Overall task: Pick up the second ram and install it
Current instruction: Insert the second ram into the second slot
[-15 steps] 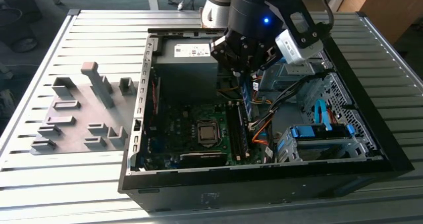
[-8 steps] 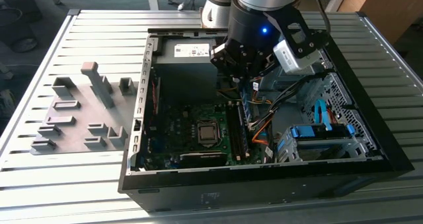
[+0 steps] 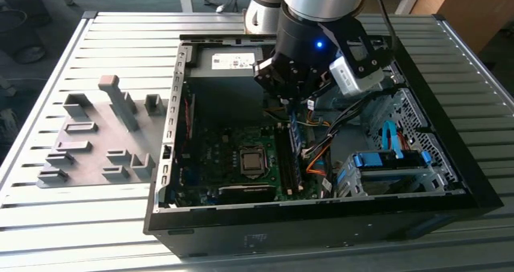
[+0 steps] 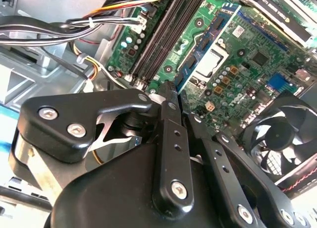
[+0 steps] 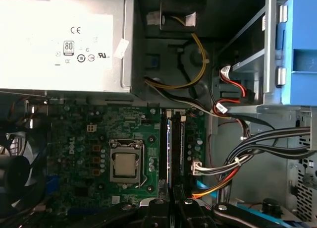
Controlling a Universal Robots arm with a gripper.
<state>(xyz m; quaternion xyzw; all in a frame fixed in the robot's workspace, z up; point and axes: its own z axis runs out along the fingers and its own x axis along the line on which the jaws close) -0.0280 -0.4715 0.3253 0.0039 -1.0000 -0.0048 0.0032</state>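
My gripper [image 3: 294, 111] reaches down into the open computer case [image 3: 449, 188] and is shut on the second ram [image 3: 295, 135], a thin blue circuit-board stick. In the second wrist view the ram [image 4: 208, 39] runs out from between the black fingertips [image 4: 169, 91], with dark chips along its face. It hangs over the black memory slots [image 3: 289, 170] beside the processor socket [image 3: 253, 160]. I cannot tell whether it touches them. In the first wrist view the gripper [image 5: 173, 196] lines up with the memory slots [image 5: 171, 148].
Grey holder blocks [image 3: 88, 145] stand on the slatted table at the exterior view's left. Inside the case are the power supply [image 3: 229, 61], cable bundles [image 5: 257, 148], blue drive-bay latches [image 3: 386, 160] and a fan [image 4: 282, 139].
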